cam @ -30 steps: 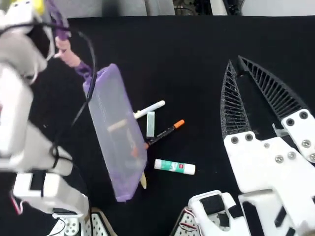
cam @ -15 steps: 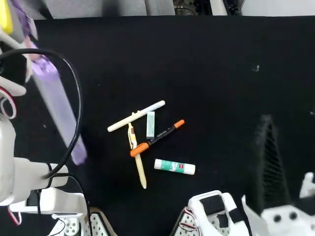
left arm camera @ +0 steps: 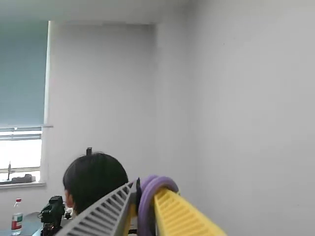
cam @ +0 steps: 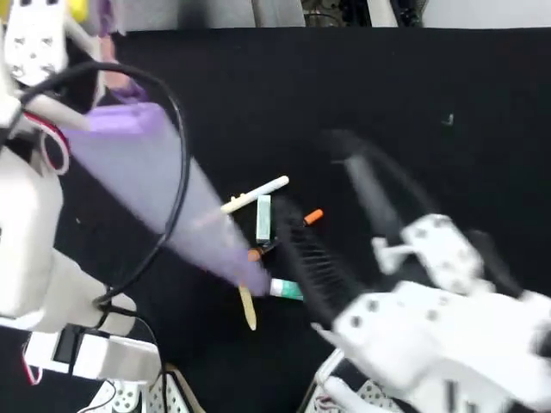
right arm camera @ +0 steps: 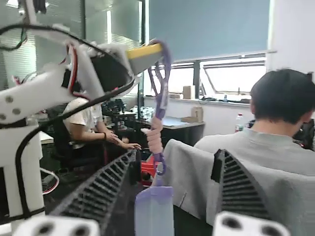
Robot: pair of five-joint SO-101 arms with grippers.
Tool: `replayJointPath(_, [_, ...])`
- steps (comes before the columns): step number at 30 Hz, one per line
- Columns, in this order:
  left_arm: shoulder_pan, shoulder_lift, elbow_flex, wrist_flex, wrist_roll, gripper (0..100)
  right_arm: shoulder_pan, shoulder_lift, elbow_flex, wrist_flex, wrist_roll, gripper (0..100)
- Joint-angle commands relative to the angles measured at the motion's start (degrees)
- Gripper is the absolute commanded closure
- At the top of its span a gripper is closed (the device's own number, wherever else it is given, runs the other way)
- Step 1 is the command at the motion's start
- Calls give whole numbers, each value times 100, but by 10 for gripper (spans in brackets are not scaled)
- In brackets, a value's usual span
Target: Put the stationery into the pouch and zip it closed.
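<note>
Hanging from the left gripper, the purple pouch is slanting down over the black table, and in the high view its low end is covering part of the stationery. The left gripper is pinching the pouch's loop between its yellow finger and its grey one, closed tight on it, and a pink charm is dangling on the strap just under that grip. The right gripper is facing the pouch from lower down, its two black ribbed fingers spread wide and holding nothing. Below the left gripper and just ahead of the right one, the stationery is lying loose on the table: a white pen, a pale green stick, an orange-capped marker, a glue stick and a beige pen.
</note>
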Motion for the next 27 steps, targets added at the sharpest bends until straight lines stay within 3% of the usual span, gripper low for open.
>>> replayJointPath(1, [295,-44,127,-343,-264,972,-844,-857,1657,-1310,563,750])
replayJointPath(8, [303,-105,787,-976,-299,972,-1310,-1226,2554,-1908,1020,750])
replayJointPath(27, [312,-53,848,-985,-290,972,-1178,-347,2932,-2400,1037,750])
